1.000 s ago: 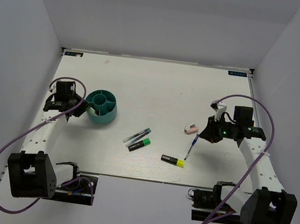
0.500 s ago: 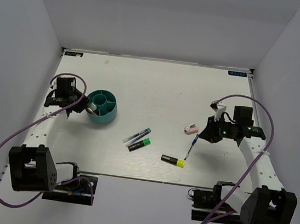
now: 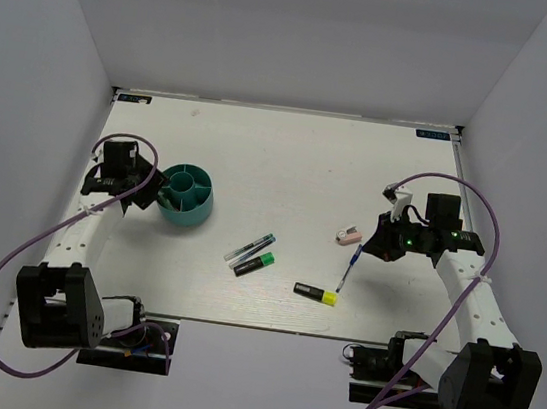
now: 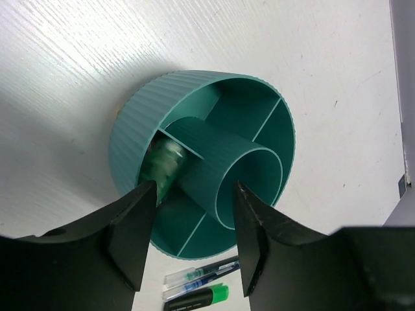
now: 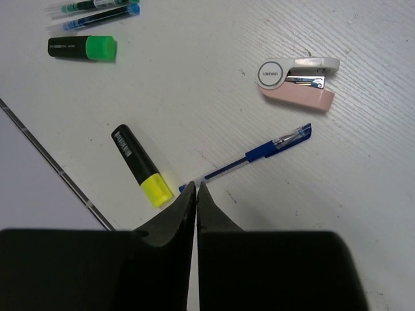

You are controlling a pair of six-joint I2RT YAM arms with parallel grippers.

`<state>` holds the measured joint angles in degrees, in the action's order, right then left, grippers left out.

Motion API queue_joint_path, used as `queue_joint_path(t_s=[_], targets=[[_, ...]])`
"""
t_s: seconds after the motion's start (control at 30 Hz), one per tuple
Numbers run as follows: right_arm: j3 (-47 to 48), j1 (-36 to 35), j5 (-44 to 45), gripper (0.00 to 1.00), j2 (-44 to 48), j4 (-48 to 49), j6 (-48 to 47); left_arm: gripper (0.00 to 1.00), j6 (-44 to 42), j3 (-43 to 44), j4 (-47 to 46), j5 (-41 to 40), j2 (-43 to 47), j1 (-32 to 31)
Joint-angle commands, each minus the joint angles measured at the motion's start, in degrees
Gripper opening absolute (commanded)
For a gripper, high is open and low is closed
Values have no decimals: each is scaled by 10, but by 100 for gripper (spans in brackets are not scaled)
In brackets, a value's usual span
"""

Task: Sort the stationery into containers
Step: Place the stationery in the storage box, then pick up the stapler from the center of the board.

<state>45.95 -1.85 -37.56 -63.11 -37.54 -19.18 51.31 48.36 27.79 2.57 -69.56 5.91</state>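
The round teal organiser (image 3: 186, 193) stands at the left; in the left wrist view (image 4: 207, 162) a mint-green stubby piece (image 4: 162, 163) lies in one outer compartment. My left gripper (image 3: 151, 191) (image 4: 194, 189) is open and empty, just above the organiser's near rim. My right gripper (image 3: 386, 243) (image 5: 196, 186) is shut on nothing, its tips over the end of the slim blue pen (image 5: 259, 153) (image 3: 350, 267). Close by lie the pink-white piece (image 3: 349, 236) (image 5: 298, 79) and the yellow-black highlighter (image 3: 315, 293) (image 5: 141, 165). The green-black highlighter (image 3: 256, 264) (image 5: 82, 48) and teal-black pen (image 3: 250, 248) (image 4: 201, 275) lie mid-table.
A second blue pen (image 4: 194, 285) lies against the teal-black pen. White walls close in the table (image 3: 290, 156) at the left, right and back. A purple cable loops beside each arm.
The mint-green piece that showed at my left gripper beside the organiser now lies inside a compartment, and the gripper is open. The right arm has not moved.
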Motion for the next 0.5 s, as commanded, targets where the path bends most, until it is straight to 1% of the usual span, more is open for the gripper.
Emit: queue_joint_path(t_s=[0.0,0.03,0.07,0.1,0.13,0.17,0.2,0.23,0.27,0.3,0.33,0.37,0.43,0.47], targets=[[-1,2,-15,6,-1,-7,-10,61,-13,14,4,9,24,6],[-2,2,-18,10,0,-8,-11,52,-16,14,10,5,29,6],[-1,4,-20,23,-2,-9,-16,44,-26,21,13,3,42,6],[-1,2,-27,30,0,-13,-25,36,-31,24,17,1,59,0],[0,3,-36,37,-2,-17,-37,20,-58,29,32,-2,75,-3],[1,2,-44,45,-3,-24,-45,12,-68,39,43,-3,83,-8],[2,0,-61,47,-1,-27,-76,6,-80,48,49,-5,109,-29],[1,2,-73,47,-2,-37,-82,2,-104,53,61,2,116,-35],[-2,-1,-77,39,-3,-37,-89,0,-129,53,66,22,125,-44],[-3,-2,-84,29,-6,-37,-103,0,-155,48,56,38,132,-81],[-2,-3,-84,17,-6,-38,-106,1,-168,50,55,87,145,-92],[0,-4,-81,0,-18,-38,-108,13,-191,51,58,108,146,-119],[14,-10,-49,0,-28,-38,-105,36,-229,62,63,160,124,-170],[16,-13,-38,0,-38,-32,-104,46,-242,68,72,162,102,-192]])
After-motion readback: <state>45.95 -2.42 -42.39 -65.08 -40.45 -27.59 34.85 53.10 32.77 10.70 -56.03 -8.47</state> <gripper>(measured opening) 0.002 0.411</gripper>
